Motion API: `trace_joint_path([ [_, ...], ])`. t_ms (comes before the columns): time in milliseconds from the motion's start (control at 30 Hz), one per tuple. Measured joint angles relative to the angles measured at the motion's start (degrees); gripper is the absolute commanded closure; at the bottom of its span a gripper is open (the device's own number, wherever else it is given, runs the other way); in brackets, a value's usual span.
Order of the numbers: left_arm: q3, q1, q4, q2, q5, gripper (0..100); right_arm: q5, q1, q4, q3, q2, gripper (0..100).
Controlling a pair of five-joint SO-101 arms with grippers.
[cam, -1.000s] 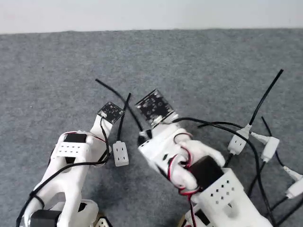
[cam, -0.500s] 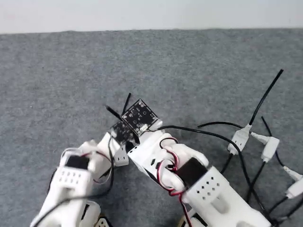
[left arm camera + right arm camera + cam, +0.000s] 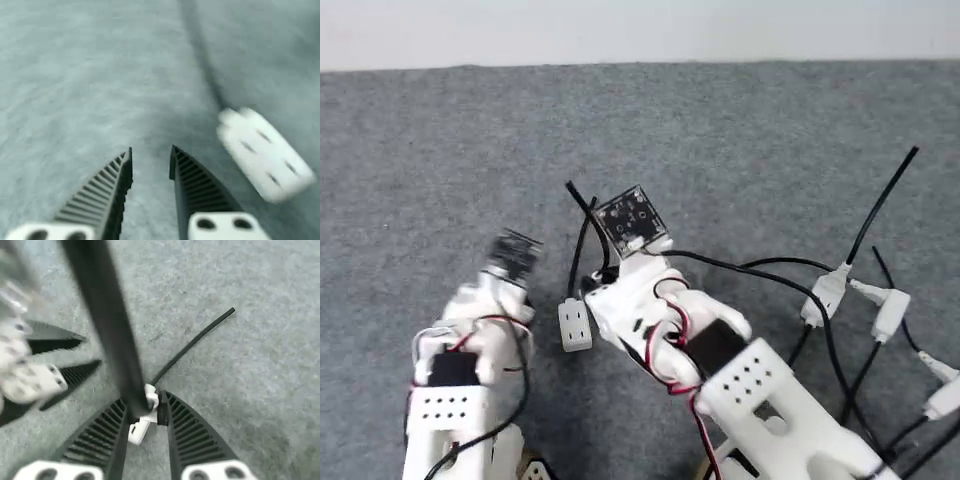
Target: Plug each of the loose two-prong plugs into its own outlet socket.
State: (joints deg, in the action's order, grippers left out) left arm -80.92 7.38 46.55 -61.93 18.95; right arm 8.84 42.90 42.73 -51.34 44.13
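Observation:
A white outlet socket [image 3: 575, 325] lies on the grey carpet between the two arms; in the left wrist view the socket [image 3: 265, 155] shows its slots, off to one side of my left gripper [image 3: 150, 150]. That gripper is open with only carpet between its fingers. My right gripper [image 3: 145, 400] is shut on a white two-prong plug [image 3: 140, 430], whose black cable [image 3: 110, 315] runs up past the camera. The plug hangs close to the socket [image 3: 32, 382], with the left arm's dark fingers [image 3: 60, 342] just beyond.
At the right of the carpet lie more white plugs [image 3: 825, 295] [image 3: 890, 312] [image 3: 942, 398] with tangled black cables [image 3: 880, 210]. A loose black cable end [image 3: 200, 337] lies on the carpet ahead of the right gripper. A pale wall borders the far edge.
The left arm has drawn back to the left, away from the socket. The right arm has shifted left with the plug, ending beside the socket.

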Motion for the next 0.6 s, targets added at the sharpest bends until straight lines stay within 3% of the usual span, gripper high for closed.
trace_joint_path([
  [200,0.0,7.47,-5.89,0.0,-10.2,89,1.23,0.0,-5.54,1.32,-10.46,99.0],
  [600,0.0,8.88,-6.68,0.0,-11.69,89,1.58,1.14,-8.35,3.6,-19.78,99.0],
])
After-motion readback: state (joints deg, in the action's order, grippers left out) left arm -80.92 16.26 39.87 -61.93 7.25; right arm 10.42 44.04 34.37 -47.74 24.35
